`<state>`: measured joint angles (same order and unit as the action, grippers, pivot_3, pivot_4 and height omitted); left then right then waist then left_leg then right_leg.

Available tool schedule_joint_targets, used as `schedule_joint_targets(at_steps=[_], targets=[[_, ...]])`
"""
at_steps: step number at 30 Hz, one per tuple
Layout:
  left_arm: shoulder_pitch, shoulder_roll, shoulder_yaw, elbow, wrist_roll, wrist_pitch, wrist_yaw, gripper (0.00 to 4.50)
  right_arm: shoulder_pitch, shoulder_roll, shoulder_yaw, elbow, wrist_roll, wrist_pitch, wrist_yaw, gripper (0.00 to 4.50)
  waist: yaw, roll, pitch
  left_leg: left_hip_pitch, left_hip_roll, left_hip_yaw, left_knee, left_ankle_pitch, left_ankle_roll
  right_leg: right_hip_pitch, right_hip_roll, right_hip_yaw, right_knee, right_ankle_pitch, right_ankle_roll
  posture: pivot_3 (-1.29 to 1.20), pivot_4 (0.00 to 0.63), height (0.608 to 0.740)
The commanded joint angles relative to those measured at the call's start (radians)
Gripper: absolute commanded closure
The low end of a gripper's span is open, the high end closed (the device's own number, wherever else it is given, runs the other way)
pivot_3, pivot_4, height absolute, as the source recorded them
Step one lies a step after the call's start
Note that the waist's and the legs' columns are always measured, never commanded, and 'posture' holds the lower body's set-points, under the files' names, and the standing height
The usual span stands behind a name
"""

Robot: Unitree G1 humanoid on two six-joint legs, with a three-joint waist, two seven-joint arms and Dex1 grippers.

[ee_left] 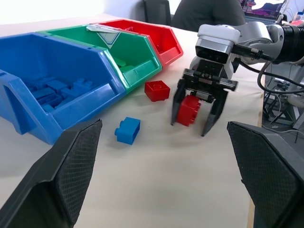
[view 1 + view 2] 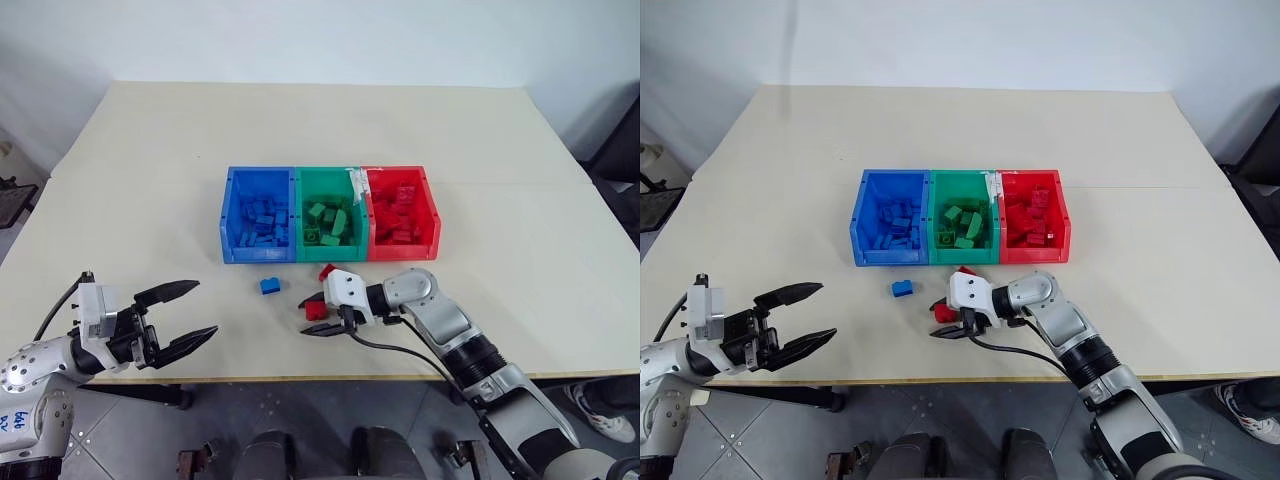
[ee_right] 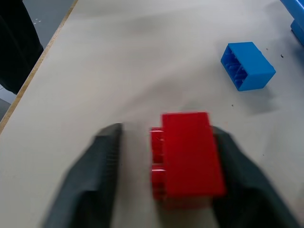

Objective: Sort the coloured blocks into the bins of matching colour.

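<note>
While jaws straddle — red block.

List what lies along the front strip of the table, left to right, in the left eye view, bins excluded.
left gripper with jaws open → loose blue block → red block between the right gripper's jaws. A second red block overlaps that gripper's span, so its place in the order is unclear.

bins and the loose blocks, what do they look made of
Bins: seemingly moulded plastic, smooth with a slight sheen, thin even walls in solid blue, green and red. Blue block and red blocks: likely hard plastic, with crisp edges, studs and uniform glossy colour.
</note>
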<state>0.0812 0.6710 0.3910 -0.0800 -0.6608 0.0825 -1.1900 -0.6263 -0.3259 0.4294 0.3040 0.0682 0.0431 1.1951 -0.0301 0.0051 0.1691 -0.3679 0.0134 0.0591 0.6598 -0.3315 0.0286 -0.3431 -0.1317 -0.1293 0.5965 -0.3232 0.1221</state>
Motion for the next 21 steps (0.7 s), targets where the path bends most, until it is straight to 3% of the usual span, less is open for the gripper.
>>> schedule_joint_targets(at_steps=[1,7,13,20,21], targets=[[-0.018,-0.004,0.003,-0.026,-0.010,-0.005,0.006,0.00,0.001,-0.010,-0.029,-0.043,0.024,0.004,0.011,3.50,0.001,0.000,0.000,0.000,0.000,0.000,0.000,0.000,0.000,0.000,0.000,0.000,0.000,0.000,0.000,0.00,0.150,0.740],[-0.027,-0.008,-0.003,-0.023,-0.008,-0.008,0.003,0.00,0.039,-0.068,-0.126,-0.213,0.160,0.143,0.045,3.55,0.002,0.000,0.000,0.000,0.000,0.000,0.000,0.000,0.000,0.000,0.000,0.000,0.000,0.000,0.000,0.00,0.150,0.740],[-0.029,-0.003,-0.001,-0.006,-0.010,-0.009,-0.013,0.00,0.024,-0.186,-0.341,-0.272,0.292,0.305,-0.017,3.55,0.004,0.000,0.000,0.000,0.000,-0.001,0.000,0.000,0.000,0.001,-0.001,0.000,-0.002,0.000,0.000,0.00,0.150,0.740],[-0.070,-0.015,-0.029,0.029,0.001,-0.018,-0.021,0.00,-0.211,-0.208,-0.500,0.155,0.220,0.167,-0.233,3.55,-0.001,0.001,0.001,0.000,0.000,0.002,-0.001,0.000,0.000,0.000,-0.001,0.000,-0.002,0.000,0.000,0.00,0.150,0.740],[-0.079,-0.018,-0.034,0.035,0.003,-0.020,-0.023,0.00,-0.240,-0.202,-0.502,0.212,0.208,0.139,-0.250,2.82,-0.001,0.001,0.001,0.000,0.000,0.003,-0.001,0.000,0.000,-0.001,-0.001,0.000,-0.002,0.000,0.000,0.00,0.150,0.740]])
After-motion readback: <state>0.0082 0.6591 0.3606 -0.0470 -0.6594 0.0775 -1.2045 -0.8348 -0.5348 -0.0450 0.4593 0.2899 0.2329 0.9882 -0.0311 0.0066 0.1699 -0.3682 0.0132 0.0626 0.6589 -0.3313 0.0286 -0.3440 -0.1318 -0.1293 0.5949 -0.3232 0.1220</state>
